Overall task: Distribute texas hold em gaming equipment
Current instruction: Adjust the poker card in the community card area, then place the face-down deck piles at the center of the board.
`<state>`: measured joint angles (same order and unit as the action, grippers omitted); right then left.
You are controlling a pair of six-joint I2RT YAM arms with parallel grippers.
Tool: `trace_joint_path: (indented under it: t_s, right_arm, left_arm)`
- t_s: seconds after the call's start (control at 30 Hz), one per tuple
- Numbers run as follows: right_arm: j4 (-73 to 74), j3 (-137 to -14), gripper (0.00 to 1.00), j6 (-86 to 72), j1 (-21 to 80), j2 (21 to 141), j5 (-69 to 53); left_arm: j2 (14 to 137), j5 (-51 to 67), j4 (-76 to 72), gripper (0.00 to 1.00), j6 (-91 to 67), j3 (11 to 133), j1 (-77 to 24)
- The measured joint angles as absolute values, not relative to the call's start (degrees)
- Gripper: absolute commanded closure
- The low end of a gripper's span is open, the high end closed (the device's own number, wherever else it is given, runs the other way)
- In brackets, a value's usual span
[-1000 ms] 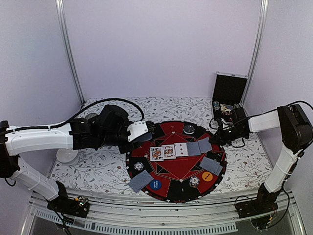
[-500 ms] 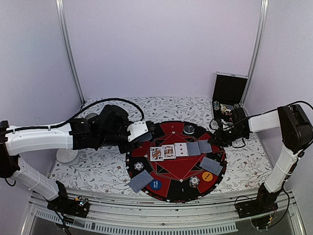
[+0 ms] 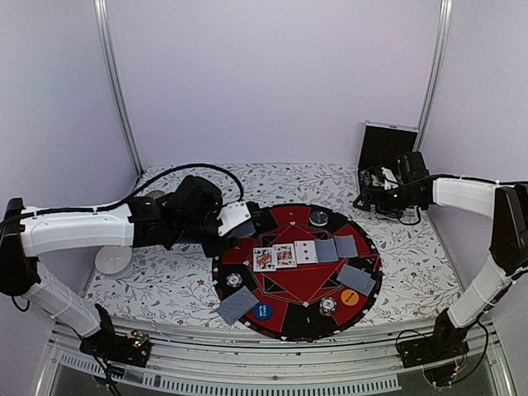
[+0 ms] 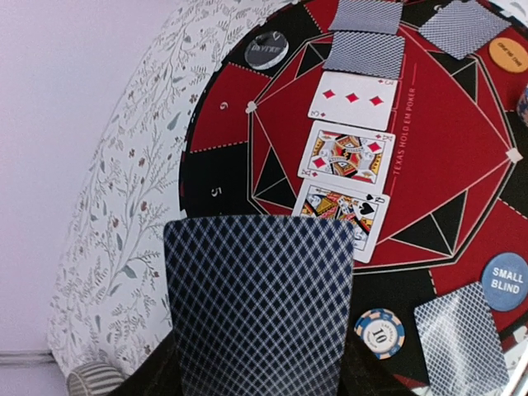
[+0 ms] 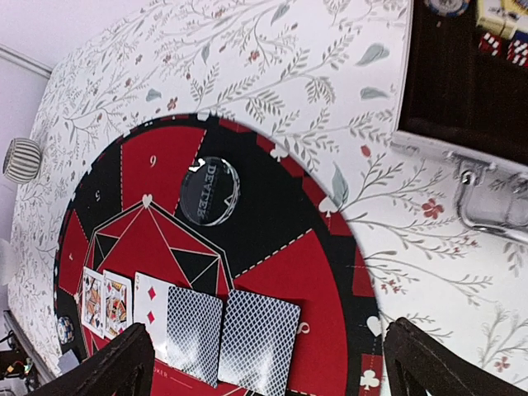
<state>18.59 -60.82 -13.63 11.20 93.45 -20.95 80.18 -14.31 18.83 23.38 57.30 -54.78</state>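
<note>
On the round red-and-black mat point(image 4: 462, 140) runs "TEXAS HOLD EM POKER". Left hand point(image 3: 252, 223) clamps a grey-blue-backed card point(image 4: 260, 305); right hand point(image 5: 272, 363) spread apart.

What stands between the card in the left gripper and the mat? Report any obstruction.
Nothing visible. The card held in the left gripper hangs above the mat's left edge, with only air between them; the face-up cards lie further in.

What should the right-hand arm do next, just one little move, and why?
Probably lower the right gripper into the open case and close on one of the spare chips there. Its jaws stand wide open and empty beside the case, the mat shows only two placed chips, and the left gripper is busy gripping face-down cards.
</note>
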Motion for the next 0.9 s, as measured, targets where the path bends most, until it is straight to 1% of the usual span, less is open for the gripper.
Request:
trace_joint_path:
  t_s: [0.27,0.53,0.7,0.8,0.9]
  right_arm:
    - [18.5,-59.8,0.01,-10.9,11.2,83.8,-16.4]
    - [18.5,-56.2,0.01,-8.3,11.2,81.7,-14.9]
    - [18.9,-54.7,0.01,-7.3,11.2,80.4,-14.4]
    - [18.9,-54.4,0.01,-6.7,11.2,79.5,-14.0]
    - [18.9,-54.1,0.01,-6.4,11.2,78.2,-14.0]
  left_arm:
    - [93.5,-13.7,19.8,0.47,10.5,64.2,-42.3]
    - [101.8,-14.4,20.5,0.47,-0.2,64.3,-33.1]
    - [102.7,-12.6,19.5,0.41,-2.9,64.3,-28.6]
    - [103.6,-11.5,18.7,0.34,-3.8,64.2,-26.5]
    - [105.2,-10.7,18.6,0.32,-4.5,63.7,-25.6]
